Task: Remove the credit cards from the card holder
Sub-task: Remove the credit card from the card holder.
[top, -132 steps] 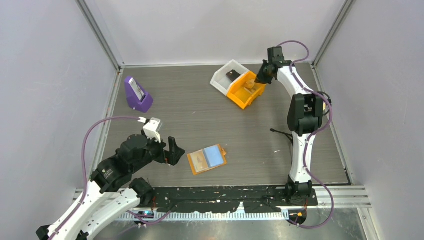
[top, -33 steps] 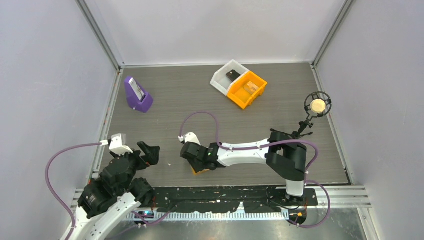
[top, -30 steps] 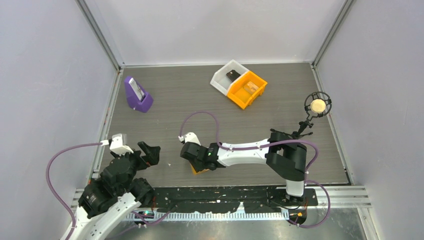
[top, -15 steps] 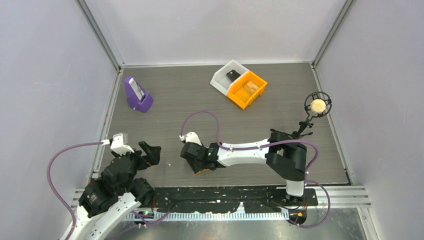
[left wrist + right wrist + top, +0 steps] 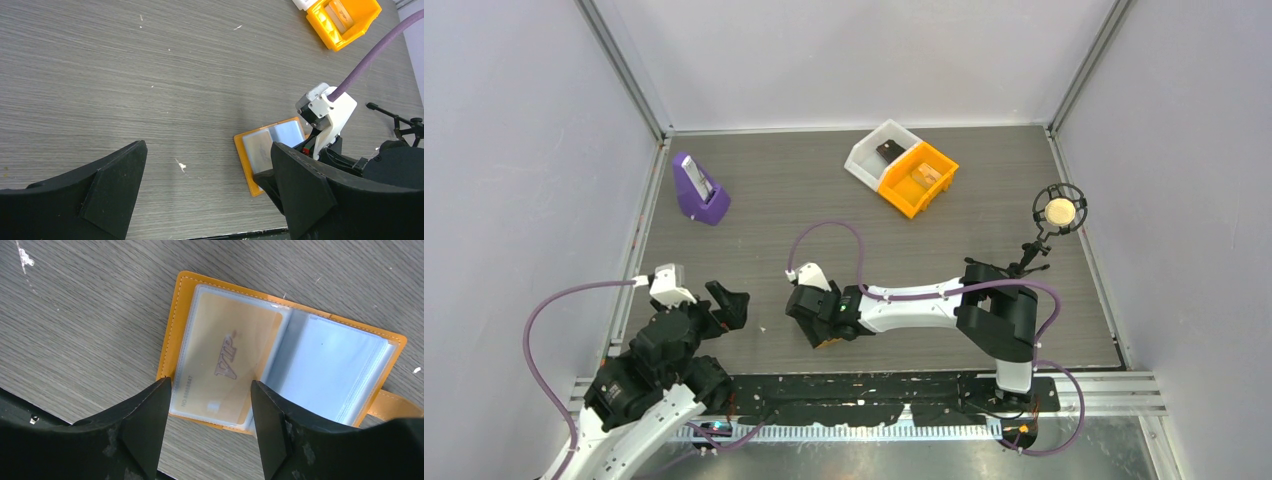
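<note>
The card holder [image 5: 180,320] lies open and flat on the table near the front edge. Its left page carries a gold credit card [image 5: 225,360] marked VIP under a clear sleeve. The right page shows light blue panels [image 5: 330,370]. My right gripper [image 5: 210,390] hovers open just over the holder's near edge, its fingers straddling the gold card's lower end with nothing held. From above, the right gripper [image 5: 809,320] hides most of the holder; only an orange corner [image 5: 827,343] shows. My left gripper [image 5: 729,303] stands wide open and empty, to the left of the card holder [image 5: 260,150].
An orange bin [image 5: 917,178] and a white bin [image 5: 879,150] sit side by side at the back. A purple stand [image 5: 699,190] is at the back left. A small round device on a tripod [image 5: 1057,212] stands at the right. The black front rail [image 5: 874,385] is close in front of the holder.
My right arm came from the orange bin to the card holder, and its jaws have opened wider over the last second. The left arm drew back left and has barely moved since.
</note>
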`<state>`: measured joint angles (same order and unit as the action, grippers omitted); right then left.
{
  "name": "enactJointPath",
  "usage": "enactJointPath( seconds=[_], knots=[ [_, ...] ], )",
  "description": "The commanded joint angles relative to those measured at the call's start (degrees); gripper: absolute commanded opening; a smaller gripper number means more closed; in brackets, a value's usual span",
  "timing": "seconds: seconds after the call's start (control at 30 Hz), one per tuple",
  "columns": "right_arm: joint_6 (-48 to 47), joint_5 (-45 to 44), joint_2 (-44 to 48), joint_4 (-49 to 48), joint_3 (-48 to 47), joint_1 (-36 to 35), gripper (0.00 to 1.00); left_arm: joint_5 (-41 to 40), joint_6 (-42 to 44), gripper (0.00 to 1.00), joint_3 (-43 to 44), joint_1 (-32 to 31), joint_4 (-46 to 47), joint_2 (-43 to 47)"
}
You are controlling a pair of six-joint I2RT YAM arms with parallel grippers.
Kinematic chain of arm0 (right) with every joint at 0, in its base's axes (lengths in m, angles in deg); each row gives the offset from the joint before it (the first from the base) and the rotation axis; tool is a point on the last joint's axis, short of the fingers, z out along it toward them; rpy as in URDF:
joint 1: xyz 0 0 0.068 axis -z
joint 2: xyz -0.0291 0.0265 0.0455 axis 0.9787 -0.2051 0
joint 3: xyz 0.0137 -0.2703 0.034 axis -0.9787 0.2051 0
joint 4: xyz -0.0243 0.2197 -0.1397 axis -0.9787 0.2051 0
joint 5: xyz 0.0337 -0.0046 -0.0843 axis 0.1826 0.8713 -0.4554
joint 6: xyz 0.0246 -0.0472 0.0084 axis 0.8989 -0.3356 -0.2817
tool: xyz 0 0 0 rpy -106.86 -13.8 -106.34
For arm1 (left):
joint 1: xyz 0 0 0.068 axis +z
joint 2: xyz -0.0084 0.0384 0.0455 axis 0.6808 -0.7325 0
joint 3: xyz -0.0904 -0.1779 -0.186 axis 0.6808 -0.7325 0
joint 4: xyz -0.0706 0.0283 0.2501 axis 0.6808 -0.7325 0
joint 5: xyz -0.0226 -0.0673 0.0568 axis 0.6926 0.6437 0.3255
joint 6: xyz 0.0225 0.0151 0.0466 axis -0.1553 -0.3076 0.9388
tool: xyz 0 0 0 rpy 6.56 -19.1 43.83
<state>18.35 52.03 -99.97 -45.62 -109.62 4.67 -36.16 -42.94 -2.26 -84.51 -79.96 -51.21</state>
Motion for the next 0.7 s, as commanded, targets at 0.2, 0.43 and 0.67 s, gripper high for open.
enactJointPath(
  seconds=[0.2, 0.43, 0.67],
  knots=[
    [0.2, -3.3, 0.8, 0.9, -1.5, -0.1, 0.7, 1.3, -0.8, 0.99, 0.2, -0.1, 3.5, -0.9],
    [0.1, -2.9, -0.9, 1.1, -1.7, -0.1, 0.7, 1.8, -1.1, 0.99, 0.2, -0.1, 4.0, -1.4],
    [0.1, 0.0, -1.2, -0.6, -1.3, 0.2, 0.57, 5.6, -3.2, 0.99, -2.5, -0.1, 7.5, -1.9]
  ],
)
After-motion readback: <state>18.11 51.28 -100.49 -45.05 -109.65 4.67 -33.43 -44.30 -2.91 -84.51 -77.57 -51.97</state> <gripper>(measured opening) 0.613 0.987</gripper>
